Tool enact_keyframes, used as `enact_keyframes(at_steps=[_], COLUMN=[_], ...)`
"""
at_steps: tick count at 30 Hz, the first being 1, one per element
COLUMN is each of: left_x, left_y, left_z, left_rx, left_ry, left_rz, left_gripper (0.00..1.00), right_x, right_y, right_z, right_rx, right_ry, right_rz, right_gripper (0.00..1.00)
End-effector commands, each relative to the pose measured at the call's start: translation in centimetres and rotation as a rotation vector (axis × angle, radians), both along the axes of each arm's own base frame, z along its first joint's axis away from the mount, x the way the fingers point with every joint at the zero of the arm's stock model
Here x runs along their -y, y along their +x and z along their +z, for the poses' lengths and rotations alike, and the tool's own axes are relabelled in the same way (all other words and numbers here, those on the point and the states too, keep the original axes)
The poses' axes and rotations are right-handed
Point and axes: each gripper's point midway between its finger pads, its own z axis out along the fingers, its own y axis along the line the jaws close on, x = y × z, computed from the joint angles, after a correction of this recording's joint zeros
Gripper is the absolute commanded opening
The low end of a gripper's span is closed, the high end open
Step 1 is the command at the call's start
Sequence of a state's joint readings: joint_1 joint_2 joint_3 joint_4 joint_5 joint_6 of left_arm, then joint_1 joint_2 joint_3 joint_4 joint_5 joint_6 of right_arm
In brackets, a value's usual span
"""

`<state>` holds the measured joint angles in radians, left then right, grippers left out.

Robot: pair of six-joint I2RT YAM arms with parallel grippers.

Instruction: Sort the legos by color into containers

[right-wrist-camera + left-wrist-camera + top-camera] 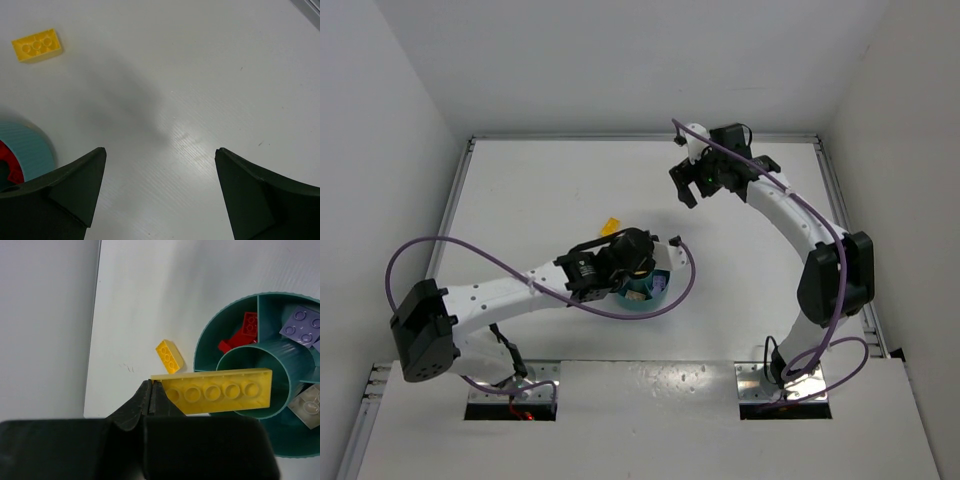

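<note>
The left gripper (152, 396) is clamped on the end of a long yellow brick (217, 391), its fingers pressed together on the plate's near end. The brick sticks out level over the teal dish (207, 337), held in the air above the central cup (272, 357). In the ring sections around that cup sit red bricks (244, 331), a purple brick (301, 325) and a beige brick (312, 406) — each colour in its own compartment.

A small yellow brick (168, 356) lies flat on the white table (145, 300), just beside the dish's outer wall and apart from the held plate; in the top view it sits just beyond the dish (656, 297), on the far side from the arm bases.

The right gripper (160, 192) stands with its jaws wide apart and nothing between them, a little beyond the dish and to its right, just right of the table's middle. Its camera shows bare table under the fingers — the small yellow brick at upper left, the dish's edge at lower left. Bare table lies between the two arms.
</note>
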<state>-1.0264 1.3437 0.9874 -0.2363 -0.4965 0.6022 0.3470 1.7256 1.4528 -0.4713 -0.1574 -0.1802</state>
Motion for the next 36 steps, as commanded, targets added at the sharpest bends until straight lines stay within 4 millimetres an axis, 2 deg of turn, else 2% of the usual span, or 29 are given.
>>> enact_keyframes(at_steps=[1, 9, 11, 13, 19, 23, 29, 33, 34, 35, 36], left_x=[0.4, 0.2, 0.5, 0.7, 1.9, 1.9, 1.7, 2.5, 2.7, 2.8, 3.4], left_y=[1.6, 2.2, 1.8, 0.7, -1.8, -2.4, -3.1, -4.5, -4.9, -5.3, -6.1], left_z=[2.1, 2.1, 2.5, 1.7, 2.0, 1.4, 1.2, 1.4, 2.2, 2.4, 2.7], left_rx=[0.042, 0.038, 0.043, 0.038, 0.022, -0.026, -0.060, -0.130, -0.136, -0.155, -0.179], left_ry=[-0.047, -0.049, -0.058, -0.046, -0.094, -0.097, -0.098, -0.126, -0.145, -0.159, -0.182], left_rz=[0.029, 0.038, 0.026, 0.015, -0.033, -0.033, -0.056, -0.127, -0.150, -0.165, -0.214], left_gripper=[0.00, 0.00, 0.00, 0.03, 0.13, 0.23, 0.23, 0.39, 0.62, 0.69, 0.73], right_x=[0.1, 0.3, 0.3, 0.3, 0.3, 0.3, 0.2, 0.2, 0.2, 0.2, 0.2], right_y=[0.4, 0.0, 0.0, 0.0, 0.0, 0.2, 0.3, 0.4, 0.4, 0.4, 0.4], right_z=[2.2, 1.8, 1.8, 1.8, 1.8, 2.2, 2.6, 2.6, 2.6, 2.6, 2.2], right_rx=[0.068, 0.062, 0.062, 0.062, 0.062, 0.071, 0.079, 0.083, 0.083, 0.083, 0.075], right_ry=[0.021, 0.012, 0.012, 0.012, 0.012, 0.015, 0.018, 0.012, 0.012, 0.012, 0.009], right_rz=[-0.003, 0.003, 0.003, 0.003, 0.003, 0.003, 0.003, 0.009, 0.009, 0.009, 0.009], right_gripper=[0.90, 0.90, 0.90, 0.90, 0.90, 0.90, 0.90, 0.90, 0.90, 0.90, 0.90])
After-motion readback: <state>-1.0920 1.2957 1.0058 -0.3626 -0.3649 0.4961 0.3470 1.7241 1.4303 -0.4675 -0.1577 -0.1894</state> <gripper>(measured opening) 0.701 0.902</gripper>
